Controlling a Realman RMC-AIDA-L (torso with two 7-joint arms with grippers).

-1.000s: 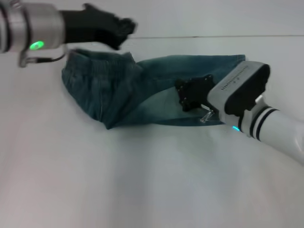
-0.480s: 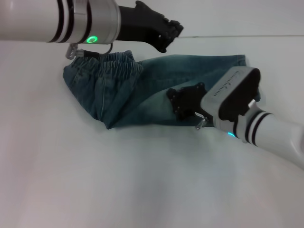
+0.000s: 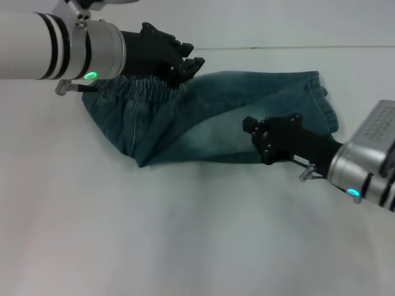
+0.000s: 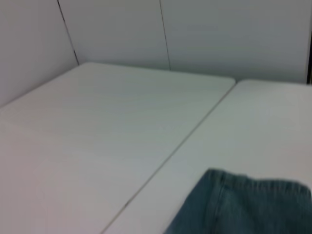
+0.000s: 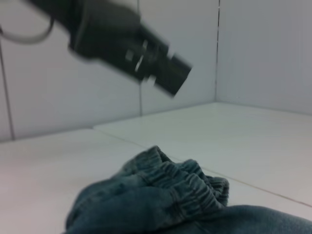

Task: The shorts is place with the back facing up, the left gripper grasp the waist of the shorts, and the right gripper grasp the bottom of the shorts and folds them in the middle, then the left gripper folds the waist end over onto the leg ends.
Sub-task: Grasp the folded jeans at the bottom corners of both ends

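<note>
Shorts [image 3: 210, 117] of blue denim lay flat on the white table [image 3: 154, 234], already folded lengthwise, their long axis running from side to side across the robot's front. The gathered waist [image 3: 145, 92] pointed toward the robot's left, and the leg ends [image 3: 318, 102] pointed toward its right.

Nearest of the two, the right hand [image 3: 265, 139] sat at the near edge of the shorts, toward the leg ends. Its black fingers, closed together, overlapped the denim there in the head view, but whether they touched or pinched the cloth could not be told. Its silver wrist trailed off over the bare table on the near side of the shorts.

Farther off, the left hand [image 3: 182, 65] hovered at the far edge of the shorts, over the waist. Its dark fingers looked drawn close together, though whether they had hold of the waistband could not be told. The right wrist view showed the bunched elastic of the waist with the left hand hanging above it, seemingly clear of the cloth. Beyond the shorts a seam [image 3: 278, 47] crossed the table.
</note>
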